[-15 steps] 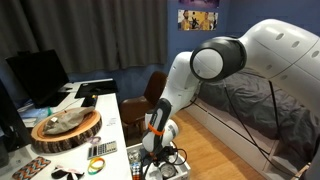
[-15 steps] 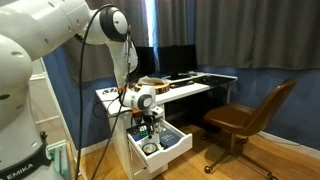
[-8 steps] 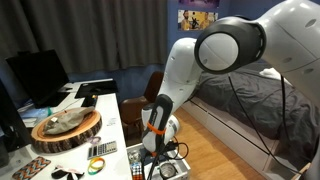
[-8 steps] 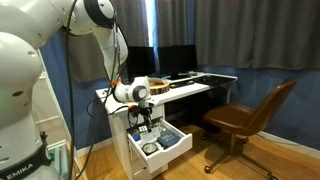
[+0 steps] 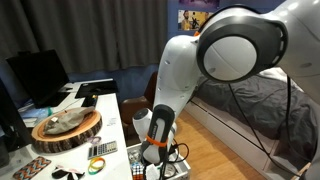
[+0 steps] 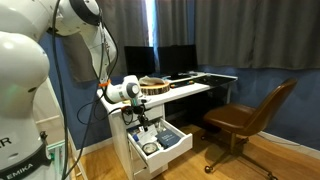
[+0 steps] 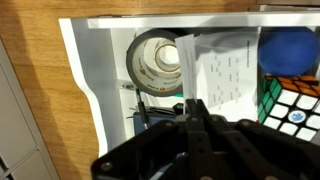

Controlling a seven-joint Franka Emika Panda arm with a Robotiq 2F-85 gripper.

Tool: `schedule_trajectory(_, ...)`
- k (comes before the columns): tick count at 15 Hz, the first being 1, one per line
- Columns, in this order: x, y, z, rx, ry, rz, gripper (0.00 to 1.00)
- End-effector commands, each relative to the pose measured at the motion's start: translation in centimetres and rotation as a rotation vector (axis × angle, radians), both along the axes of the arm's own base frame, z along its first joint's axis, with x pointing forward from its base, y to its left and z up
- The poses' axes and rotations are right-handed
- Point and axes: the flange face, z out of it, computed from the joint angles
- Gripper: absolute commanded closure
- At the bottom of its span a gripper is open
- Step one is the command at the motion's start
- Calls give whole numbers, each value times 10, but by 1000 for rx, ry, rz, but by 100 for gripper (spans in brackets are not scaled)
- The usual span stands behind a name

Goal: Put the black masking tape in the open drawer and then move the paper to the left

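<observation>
The open drawer [image 7: 95,80] is white and pulled out below the desk; it shows in both exterior views [image 6: 178,147] [image 5: 133,158]. The black masking tape [image 7: 155,62], a dark ring with a pale centre, lies flat inside it, also in an exterior view [image 6: 150,148]. A printed white paper [image 7: 228,70] lies beside the tape, on its right in the wrist view. My gripper [image 7: 192,103] reaches down into the drawer [image 6: 147,130] [image 5: 150,158]. Its fingers are pressed together on the paper's near left edge.
A blue ball [image 7: 290,48] and a Rubik's cube [image 7: 292,105] lie in the drawer beside the paper. A round wooden slab [image 5: 65,128] and a calculator [image 5: 100,150] sit on the desk. A brown swivel chair [image 6: 245,120] stands nearby, and a bed [image 5: 250,110] beyond.
The arm has raised the gripper a little. The fingers are higher than before, still at the paper. The tape has not moved.
</observation>
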Motion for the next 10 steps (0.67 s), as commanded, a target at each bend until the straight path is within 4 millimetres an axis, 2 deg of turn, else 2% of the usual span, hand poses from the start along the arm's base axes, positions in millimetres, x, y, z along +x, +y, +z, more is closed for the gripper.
schedule_trajectory(1,0,2,-1,2,2,3,99)
schedule_trajectory(6,5,-2,-3,7,8,-3,100)
schedule_trajectory(10,6,31,-5,6,3,47,100)
